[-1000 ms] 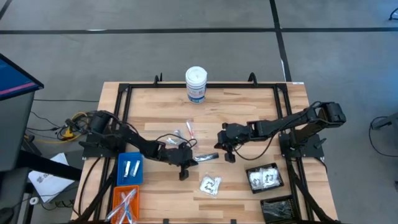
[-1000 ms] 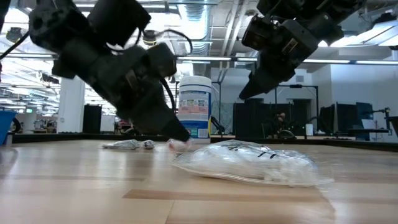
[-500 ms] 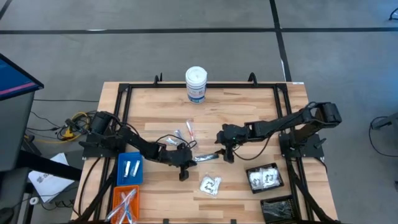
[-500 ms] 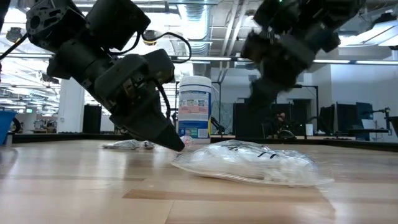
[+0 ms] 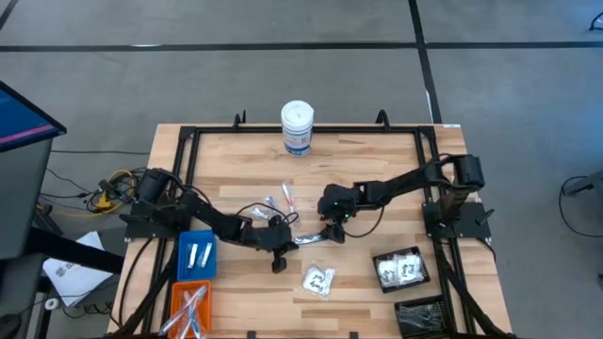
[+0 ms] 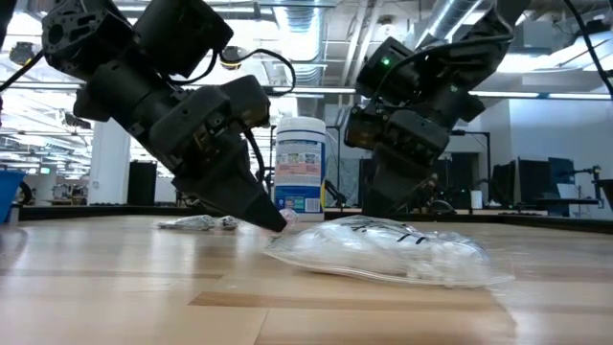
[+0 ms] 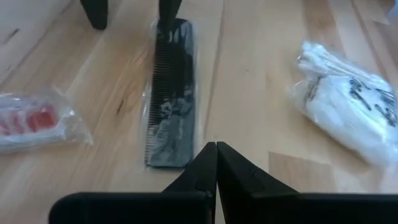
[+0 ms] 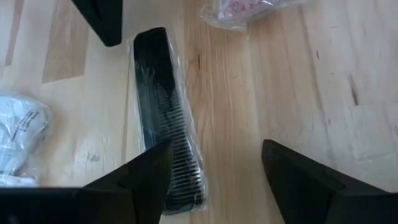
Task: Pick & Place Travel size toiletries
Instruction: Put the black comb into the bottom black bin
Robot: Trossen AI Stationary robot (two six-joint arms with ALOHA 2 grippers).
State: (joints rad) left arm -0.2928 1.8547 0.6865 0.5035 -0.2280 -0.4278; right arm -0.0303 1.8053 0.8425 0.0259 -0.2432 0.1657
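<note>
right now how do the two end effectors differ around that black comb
The left end effector is shut, its tips pressed together at one end of the wrapped black comb. The right end effector is open, one finger over the comb's other end, the other over bare wood. Both point down at the same comb on the table, and neither holds it.

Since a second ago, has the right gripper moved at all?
Yes. The right gripper has come down toward the table, ending over the wrapped black comb.
</note>
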